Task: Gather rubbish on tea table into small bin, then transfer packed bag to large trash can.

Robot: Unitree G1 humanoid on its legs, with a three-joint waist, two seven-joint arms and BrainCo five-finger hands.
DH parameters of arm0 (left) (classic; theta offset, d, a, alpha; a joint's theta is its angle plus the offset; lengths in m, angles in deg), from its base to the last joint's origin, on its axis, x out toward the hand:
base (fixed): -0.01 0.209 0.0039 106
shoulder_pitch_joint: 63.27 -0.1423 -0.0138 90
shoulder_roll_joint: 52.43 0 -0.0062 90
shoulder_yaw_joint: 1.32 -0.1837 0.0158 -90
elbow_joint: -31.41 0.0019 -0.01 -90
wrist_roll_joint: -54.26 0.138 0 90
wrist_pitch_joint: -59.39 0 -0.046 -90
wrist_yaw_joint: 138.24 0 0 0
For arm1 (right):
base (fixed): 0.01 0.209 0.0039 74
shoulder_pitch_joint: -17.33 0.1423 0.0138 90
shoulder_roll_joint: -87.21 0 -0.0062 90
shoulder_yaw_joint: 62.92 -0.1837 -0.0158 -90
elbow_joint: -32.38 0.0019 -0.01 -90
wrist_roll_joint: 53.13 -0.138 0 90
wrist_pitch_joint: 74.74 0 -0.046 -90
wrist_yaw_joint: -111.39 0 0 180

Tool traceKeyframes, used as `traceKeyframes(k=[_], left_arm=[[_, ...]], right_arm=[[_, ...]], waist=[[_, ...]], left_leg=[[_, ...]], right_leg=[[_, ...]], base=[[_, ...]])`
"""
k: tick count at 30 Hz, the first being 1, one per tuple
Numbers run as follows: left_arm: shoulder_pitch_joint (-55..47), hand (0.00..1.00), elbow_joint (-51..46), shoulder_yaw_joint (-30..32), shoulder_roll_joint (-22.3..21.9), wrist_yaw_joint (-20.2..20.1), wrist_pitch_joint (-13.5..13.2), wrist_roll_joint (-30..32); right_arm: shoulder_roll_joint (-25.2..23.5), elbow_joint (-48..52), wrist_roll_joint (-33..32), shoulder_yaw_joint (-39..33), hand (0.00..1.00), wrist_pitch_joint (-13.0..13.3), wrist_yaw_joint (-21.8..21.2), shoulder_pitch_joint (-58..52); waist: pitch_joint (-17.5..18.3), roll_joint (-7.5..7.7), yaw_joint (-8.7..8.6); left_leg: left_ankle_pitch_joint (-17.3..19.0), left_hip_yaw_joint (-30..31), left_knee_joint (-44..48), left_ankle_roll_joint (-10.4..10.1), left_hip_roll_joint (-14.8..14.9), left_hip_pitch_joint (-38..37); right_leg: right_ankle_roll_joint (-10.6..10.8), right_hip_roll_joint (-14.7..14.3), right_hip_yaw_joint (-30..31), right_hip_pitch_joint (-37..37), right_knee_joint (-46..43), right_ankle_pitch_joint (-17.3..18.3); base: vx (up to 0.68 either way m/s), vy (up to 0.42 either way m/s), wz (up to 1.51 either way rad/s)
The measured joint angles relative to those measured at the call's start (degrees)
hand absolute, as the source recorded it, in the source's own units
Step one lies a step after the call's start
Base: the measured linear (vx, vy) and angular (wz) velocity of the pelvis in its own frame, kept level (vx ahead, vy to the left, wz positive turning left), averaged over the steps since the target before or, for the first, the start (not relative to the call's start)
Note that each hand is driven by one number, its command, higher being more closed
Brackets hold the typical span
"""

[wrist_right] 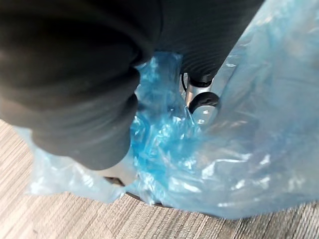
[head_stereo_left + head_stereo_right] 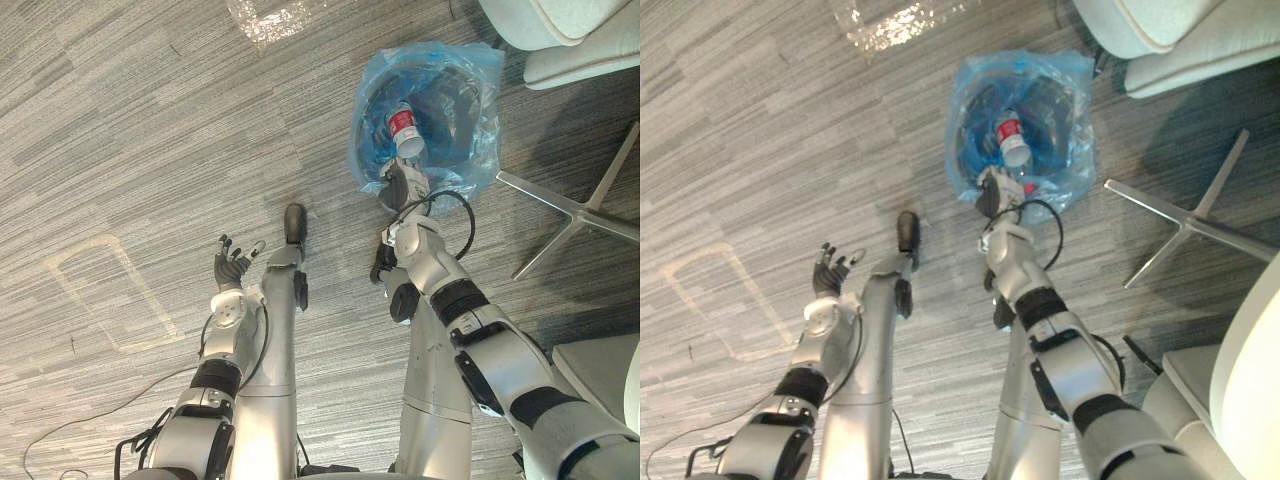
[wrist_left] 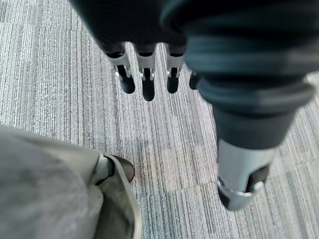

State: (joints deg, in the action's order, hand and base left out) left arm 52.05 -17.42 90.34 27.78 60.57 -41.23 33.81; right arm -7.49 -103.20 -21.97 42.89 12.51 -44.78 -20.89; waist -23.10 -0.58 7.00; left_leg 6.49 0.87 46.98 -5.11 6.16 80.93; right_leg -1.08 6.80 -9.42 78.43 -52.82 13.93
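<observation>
A small dark bin lined with a blue plastic bag stands on the carpet ahead of me. Inside it lies a bottle with a red label. My right hand is at the bag's near rim. In the right wrist view the blue bag bunches up round one of its fingers, which is curled into the plastic. My left hand hovers low over the bare carpet to the left, apart from the bin. Its fingers are straight and hold nothing.
A crumpled clear plastic sheet lies on the floor at the far left of the bin. A round white table's metal star base spreads to the right of the bin. White upholstered seats stand at the far right.
</observation>
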Motion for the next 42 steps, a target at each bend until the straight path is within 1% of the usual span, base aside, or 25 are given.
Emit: traceKeyframes(k=[3,5,9,10,12,16,19,22,23,26,27,29,33,34,35,36,38,39,41,42], left_arm=[[0.0,0.00,0.2,0.7,-0.3,0.0,0.5,0.1],[-0.1,0.00,0.5,0.7,-0.4,0.0,1.3,0.2],[-0.9,0.00,1.2,0.7,-0.4,0.0,2.4,1.3],[-1.4,0.00,1.2,0.7,-0.3,-0.1,2.6,1.3],[-1.8,0.00,1.3,0.7,-0.4,-0.1,2.7,1.5],[-3.3,0.00,1.0,-0.7,-1.1,-0.2,3.7,3.0],[-5.4,0.00,0.5,-1.7,-2.3,-0.6,3.9,3.7],[-7.6,0.00,0.1,-2.9,-3.7,-1.4,4.5,4.8],[-8.6,0.00,-0.1,-2.9,-3.7,-1.7,4.8,5.3],[-10.1,0.00,-0.1,-2.9,-3.7,-1.8,5.0,5.8],[-11.3,0.00,0.0,-2.9,-3.7,-2.1,5.2,5.9],[-12.6,0.00,0.0,-2.9,-3.7,-2.3,5.7,7.0],[-16.0,0.00,0.3,-2.8,-3.7,-2.9,6.3,8.1],[-16.2,0.00,0.4,-2.8,-3.7,-2.9,6.3,8.2],[-17.0,0.00,0.9,-2.8,-3.7,-3.1,6.4,9.2],[-17.3,0.00,1.2,-2.8,-3.7,-3.2,6.5,9.2],[-19.5,0.00,1.8,-2.9,-4.4,-3.4,6.7,9.6],[-20.0,0.00,1.8,-2.8,-4.6,-3.5,6.9,9.8],[-22.6,0.00,2.2,-3.0,-4.8,-4.3,7.2,10.4],[-22.9,0.00,2.3,-3.1,-4.8,-4.4,7.3,10.4]], right_arm=[[0.0,2.0,-0.9,-0.1,1.00,0.0,0.0,-0.7],[-0.1,3.4,-2.2,-0.1,1.00,0.5,0.0,-0.9],[-0.2,8.2,-3.1,0.1,1.00,1.8,0.0,-4.3],[-0.2,9.9,-4.3,0.2,1.00,2.1,-0.2,-5.7],[-0.2,11.9,-4.7,0.2,1.00,2.5,-0.2,-7.5],[-0.6,15.9,-5.4,0.4,1.00,2.9,-0.8,-13.4],[-1.3,21.1,-6.5,0.5,1.00,3.0,-1.8,-18.5],[-2.0,24.9,-6.6,0.9,1.00,3.1,-3.2,-22.9],[-2.3,26.8,-6.6,1.3,1.00,3.2,-3.7,-24.6],[-2.6,30.1,-6.6,1.5,1.00,3.6,-4.5,-27.5],[-2.7,31.7,-6.9,1.5,1.00,3.9,-5.1,-29.4],[-3.0,32.8,-7.2,1.7,1.00,4.1,-5.4,-30.9],[-4.5,36.2,-7.6,2.6,1.00,5.0,-7.1,-36.3],[-4.6,36.3,-7.7,2.8,1.00,5.1,-7.2,-36.8],[-4.6,36.3,-8.4,3.5,1.00,5.1,-7.8,-38.2],[-4.6,36.3,-8.8,3.7,1.00,5.1,-8.0,-38.7],[-4.8,37.5,-8.8,4.2,1.00,5.1,-9.1,-41.8],[-4.8,38.1,-8.8,4.2,1.00,5.1,-9.4,-42.4],[-5.3,39.6,-8.8,4.5,1.00,5.5,-10.2,-44.3],[-5.5,39.8,-8.8,4.6,1.00,5.6,-10.3,-44.5]], waist=[[0.0,0.00,0.03],[0.0,-0.02,0.09],[-0.1,0.00,0.12],[-0.1,0.00,0.10],[-0.1,0.05,-0.01],[-0.2,0.25,-0.38],[-0.3,0.42,-0.77],[-0.3,0.99,-0.91],[-0.3,1.41,-1.01],[-0.1,1.74,-1.10],[-0.1,1.91,-1.17],[0.1,2.17,-1.44],[1.5,4.19,-2.28],[1.6,4.38,-2.35],[2.2,5.08,-2.49],[2.6,5.32,-2.50],[4.9,6.16,-2.60],[5.3,6.20,-2.63],[7.7,6.12,-2.76],[8.0,6.09,-2.86]], left_leg=[[0.1,0.1,0.3,0.1,0.1,-0.5],[0.1,0.0,0.3,0.1,0.1,-1.2],[0.3,-0.2,0.0,0.4,0.7,-4.5],[0.3,-0.3,-0.2,0.4,1.0,-5.5],[0.3,-0.6,-1.0,0.5,1.2,-7.1],[0.3,-1.5,-3.5,0.4,1.5,-12.9],[0.3,-2.5,-6.3,0.5,1.9,-18.3],[0.2,-3.3,-9.0,0.5,1.9,-23.4],[0.2,-3.6,-9.8,0.5,1.8,-25.3],[0.2,-3.8,-11.0,0.5,1.7,-28.6],[0.2,-4.2,-12.0,0.5,1.6,-31.1],[0.2,-4.6,-13.1,0.5,1.5,-33.7],[0.2,-5.2,-16.3,0.5,1.4,-40.7],[0.2,-5.2,-16.7,0.5,1.3,-41.4],[0.2,-5.3,-17.9,0.5,1.3,-43.5],[0.1,-5.3,-18.3,0.5,1.3,-44.2],[-0.2,-5.8,-21.1,0.5,1.2,-48.2],[-0.5,-6.0,-21.9,0.5,1.2,-49.2],[-0.8,-6.9,-24.9,0.5,1.1,-53.0],[-0.9,-7.0,-25.2,0.6,1.0,-53.5]], right_leg=[[0.0,0.0,-0.2,-0.7,0.0,0.0],[0.0,0.0,-0.1,-1.5,0.1,0.0],[0.3,-0.7,0.0,-5.0,1.2,0.0],[0.5,-1.0,0.0,-6.0,1.8,-0.1],[0.7,-1.2,0.0,-7.6,2.8,-0.3],[0.4,-1.5,0.4,-12.8,5.3,-1.0],[0.9,-1.8,0.4,-18.2,8.6,-1.7],[0.5,-1.8,0.5,-23.2,11.3,-2.5],[0.4,-1.7,0.5,-25.0,12.1,-2.5],[0.5,-1.7,0.5,-28.2,13.6,-2.5],[0.5,-1.7,0.5,-30.6,14.5,-2.5],[0.5,-1.6,0.5,-33.0,15.4,-2.5],[0.6,-1.7,0.2,-39.7,18.5,-2.4],[0.6,-1.7,0.2,-40.5,18.9,-2.4],[0.7,-1.7,0.0,-42.7,20.0,-2.5],[0.8,-1.7,0.0,-43.3,20.5,-2.5],[1.3,-1.9,-0.2,-47.3,23.6,-3.1],[1.3,-2.0,-0.2,-48.4,24.6,-3.3],[1.7,-2.3,0.2,-52.0,28.0,-4.3],[1.7,-2.3,0.2,-52.5,28.5,-4.4]], base=[[0.00,0.000,0.00],[0.00,0.006,-0.02],[0.00,0.007,-0.09],[0.00,0.009,-0.19],[0.01,0.007,-0.11],[0.01,-0.002,-0.05],[0.04,0.000,-0.09],[0.07,0.015,-0.02],[0.07,0.020,-0.01],[0.07,0.013,0.01],[0.07,0.006,-0.01],[0.06,-0.008,-0.04],[0.03,-0.018,-0.01],[0.04,-0.016,0.02],[0.04,-0.010,0.01],[0.07,-0.011,0.00],[0.09,-0.001,-0.02],[0.12,0.008,-0.07],[0.14,0.018,-0.12],[0.12,0.019,-0.10]])
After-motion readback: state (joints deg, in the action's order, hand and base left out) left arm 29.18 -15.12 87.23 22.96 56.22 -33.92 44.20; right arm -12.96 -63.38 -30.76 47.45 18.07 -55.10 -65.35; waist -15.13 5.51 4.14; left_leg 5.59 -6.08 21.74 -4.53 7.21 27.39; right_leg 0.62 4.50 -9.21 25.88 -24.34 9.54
